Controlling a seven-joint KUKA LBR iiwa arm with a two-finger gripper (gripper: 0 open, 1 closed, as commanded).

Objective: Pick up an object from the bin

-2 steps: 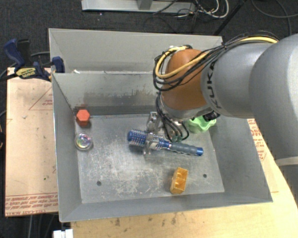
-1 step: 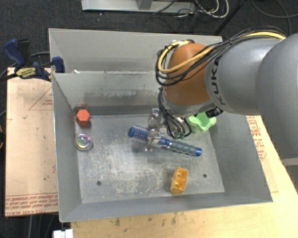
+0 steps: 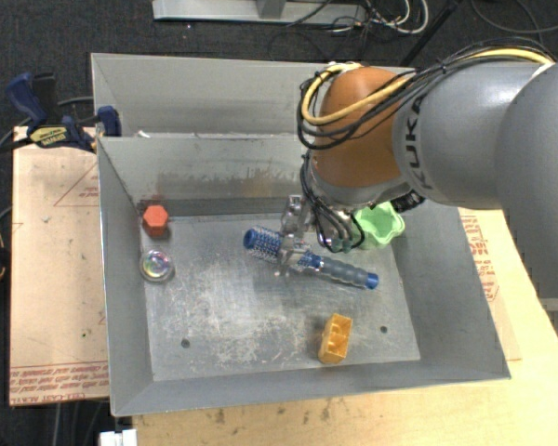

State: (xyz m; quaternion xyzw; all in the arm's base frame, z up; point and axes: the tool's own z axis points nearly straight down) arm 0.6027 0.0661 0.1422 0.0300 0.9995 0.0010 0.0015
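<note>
**Even overhead light, med. bright, soft shadows.**

Light came from above & fell evenly on the grey bin [image 3: 232,319]; its floor gave a pale, scuffed sheen in the middle, the back wall a brighter streak, no hard glare. Orange cover [image 3: 353,119] on the wrist had a soft highlight on top, grey arm link [image 3: 484,128] a broad one along its upper side. Arm threw a soft shade on the floor beneath, approx. where the gripper [image 3: 292,247], blue brush [image 3: 346,272] & green thing [image 3: 379,223] were. Shiny ball [image 3: 155,266] at left showed small glints. Yellow block [image 3: 335,337] cast a faint shadow at its base. Carpet [image 3: 46,17] outside the bin was dim.
</note>
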